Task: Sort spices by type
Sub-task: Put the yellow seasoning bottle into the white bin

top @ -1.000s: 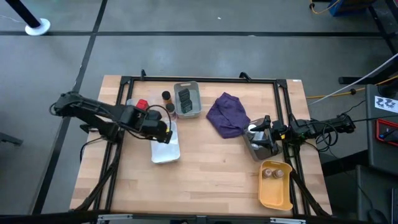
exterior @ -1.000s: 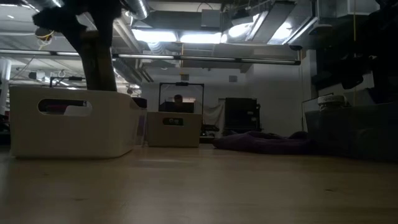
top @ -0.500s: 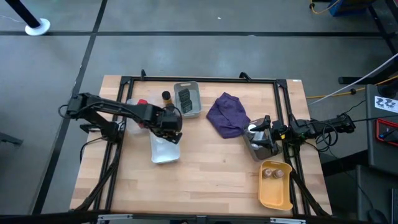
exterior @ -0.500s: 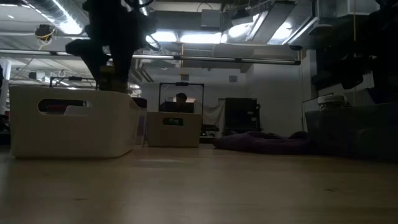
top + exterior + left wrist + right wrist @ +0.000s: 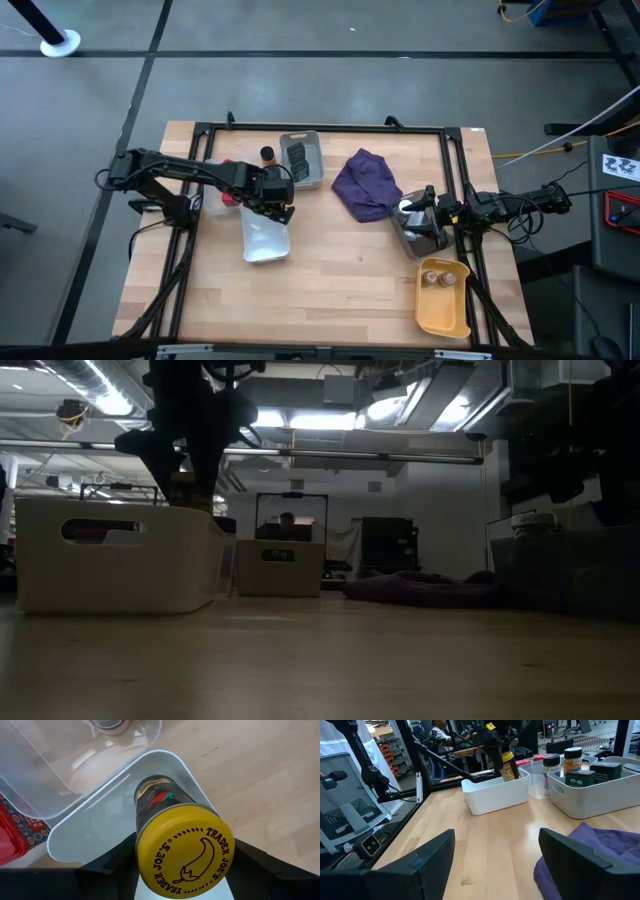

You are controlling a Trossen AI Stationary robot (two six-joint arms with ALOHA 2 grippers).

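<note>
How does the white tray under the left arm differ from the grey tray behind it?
The white rectangular plastic tray lies empty, while the grey rectangular tray holds dark green-labelled tins. The left tool holds a yellow-capped spice jar over the white tray; nothing hangs over the grey tray. Both are open-topped with rounded corners.

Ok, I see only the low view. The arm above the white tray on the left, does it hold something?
Observer: Yes. The left gripper is shut on a jar with a yellow cap.
Operator: Is the jar down in the tray?
Observer: Its base dips behind the rim of the white tray, at one end. I cannot tell if it touches the bottom.
Operator: And the other arm?
Observer: The right gripper is open and empty, beside the purple cloth.
</note>
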